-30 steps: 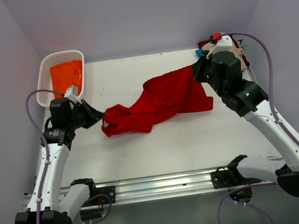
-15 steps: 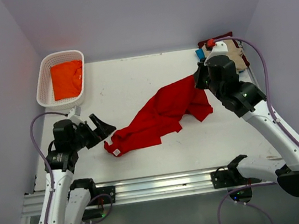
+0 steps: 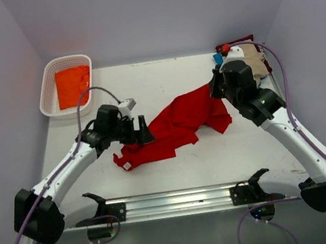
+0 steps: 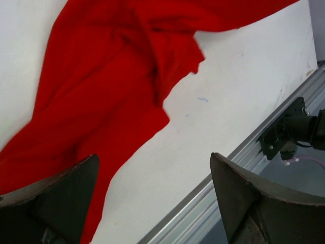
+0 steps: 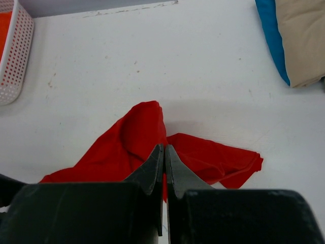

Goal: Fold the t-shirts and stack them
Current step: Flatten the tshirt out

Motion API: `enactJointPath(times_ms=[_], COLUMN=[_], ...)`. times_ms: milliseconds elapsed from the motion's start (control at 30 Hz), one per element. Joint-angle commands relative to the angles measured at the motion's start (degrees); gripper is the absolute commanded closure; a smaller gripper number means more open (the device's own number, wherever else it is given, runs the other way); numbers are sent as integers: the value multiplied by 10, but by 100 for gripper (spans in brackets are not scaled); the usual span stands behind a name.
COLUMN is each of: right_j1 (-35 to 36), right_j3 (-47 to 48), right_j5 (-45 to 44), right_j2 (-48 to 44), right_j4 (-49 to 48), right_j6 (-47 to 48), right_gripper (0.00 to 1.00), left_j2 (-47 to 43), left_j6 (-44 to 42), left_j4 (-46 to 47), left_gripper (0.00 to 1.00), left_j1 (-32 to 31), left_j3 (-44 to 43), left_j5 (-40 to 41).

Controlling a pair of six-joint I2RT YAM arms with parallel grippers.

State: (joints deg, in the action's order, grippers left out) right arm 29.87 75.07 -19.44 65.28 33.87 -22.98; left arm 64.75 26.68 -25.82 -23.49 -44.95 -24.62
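Evidently far from done: pinching one end of the crumpled red shirt (image 3: pixel 176 126) in the pressed-together right gripper (image 5: pixel 164 148), hovering the left gripper (image 3: pixel 144 132) spread wide and empty over the other end. Already stacked, apparently, just behind the right gripper: beige shirt (image 3: pixel 256 60) and blue shirt (image 5: pixel 271 35). Left to do: flatten, fold and stack the red shirt, then likely the orange shirt (image 3: pixel 73 86) in the basket (image 3: pixel 46 93) well beyond the left gripper.
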Motion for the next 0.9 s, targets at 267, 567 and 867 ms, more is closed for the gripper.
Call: enactJointPath(times_ms=[267, 567, 867], right_j1=[-1, -2, -1], right_j3=[-10, -14, -18], right_j5=[14, 4, -2], right_j2=[-9, -20, -29], right_j4=[3, 6, 6], right_j6=[-1, 5, 5], right_gripper=[100, 100, 100], left_j2=[222, 303, 330], left_j6=[-65, -4, 19], left_j4=[53, 51, 62], left_gripper=[14, 30, 34], left_j1=[-149, -197, -210], left_j3=[-208, -218, -214], left_j5=[120, 165, 186])
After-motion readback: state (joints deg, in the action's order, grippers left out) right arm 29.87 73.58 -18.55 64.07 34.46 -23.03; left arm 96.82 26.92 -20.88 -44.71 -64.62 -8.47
